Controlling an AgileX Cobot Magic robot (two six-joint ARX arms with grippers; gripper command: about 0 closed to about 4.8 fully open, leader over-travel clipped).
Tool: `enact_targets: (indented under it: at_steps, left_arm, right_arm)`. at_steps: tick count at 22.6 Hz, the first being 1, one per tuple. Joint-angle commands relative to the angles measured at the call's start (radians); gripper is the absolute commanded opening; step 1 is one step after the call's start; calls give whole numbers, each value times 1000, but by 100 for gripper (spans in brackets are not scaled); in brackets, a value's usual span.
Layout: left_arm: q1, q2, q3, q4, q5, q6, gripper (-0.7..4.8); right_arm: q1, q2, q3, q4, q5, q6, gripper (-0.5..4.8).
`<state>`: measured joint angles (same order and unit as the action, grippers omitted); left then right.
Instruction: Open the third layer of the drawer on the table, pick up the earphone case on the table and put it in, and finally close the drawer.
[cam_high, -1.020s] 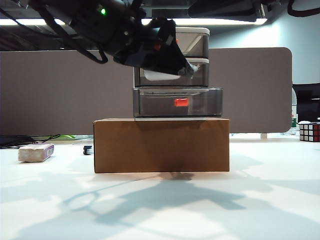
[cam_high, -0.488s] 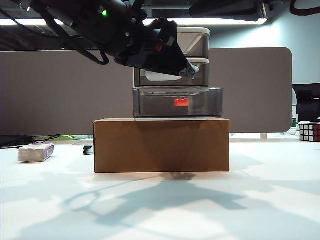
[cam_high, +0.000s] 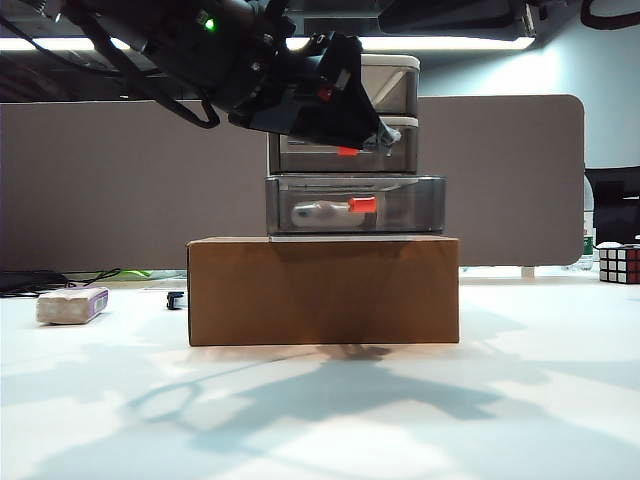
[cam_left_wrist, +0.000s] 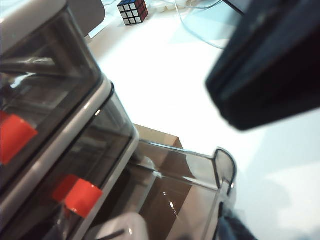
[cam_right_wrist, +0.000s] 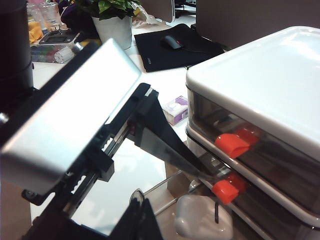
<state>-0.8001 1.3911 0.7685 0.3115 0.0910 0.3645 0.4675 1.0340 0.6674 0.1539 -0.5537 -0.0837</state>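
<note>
Earphone case (cam_high: 318, 212) lies inside the third layer (cam_high: 355, 204), which is pulled out from the drawer (cam_high: 385, 85) on the cardboard box (cam_high: 322, 290). Left claw (cam_high: 372, 135) hangs directly above the third layer, case below it and untouched; fingers apart, nothing between them. Right claw: only part of a dark body in the left wrist view (cam_left_wrist: 270, 65), shut and empty.
</note>
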Motion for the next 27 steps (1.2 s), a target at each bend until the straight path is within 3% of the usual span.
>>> enact_targets:
  at_steps: [1, 3, 5, 6, 7, 11, 15, 27]
  left_arm:
    - [-4, -14, 4, 8, -4, -15, 367]
    - [-16, -45, 3, -13, -1, -44, 336]
    - [-33, -84, 3, -50, 6, -81, 241]
    - [-53, -128, 3, -111, 34, -95, 58]
    - [-60, -143, 3, -142, 53, -96, -14]
    - [-56, -160, 3, -277, 143, -95, -5]
    - [-43, -135, 2, -362, 156, -88, -5]
    - [26, -29, 2, -206, 31, -85, -5]
  right_arm:
    - [0, -3, 4, 6, -3, -3, -5]
    - [0, -3, 4, 6, -3, -3, -5]
    - [0, -3, 4, 6, -3, -3, -5]
    - [0, -3, 4, 6, -3, -3, -5]
    - [0, -3, 4, 7, -3, -4, -5]
    - [0, -3, 4, 6, -2, -19, -5]
    - [0, -3, 4, 0, 18, -22, -5]
    - [0, -3, 4, -2, 40, -30, -5]
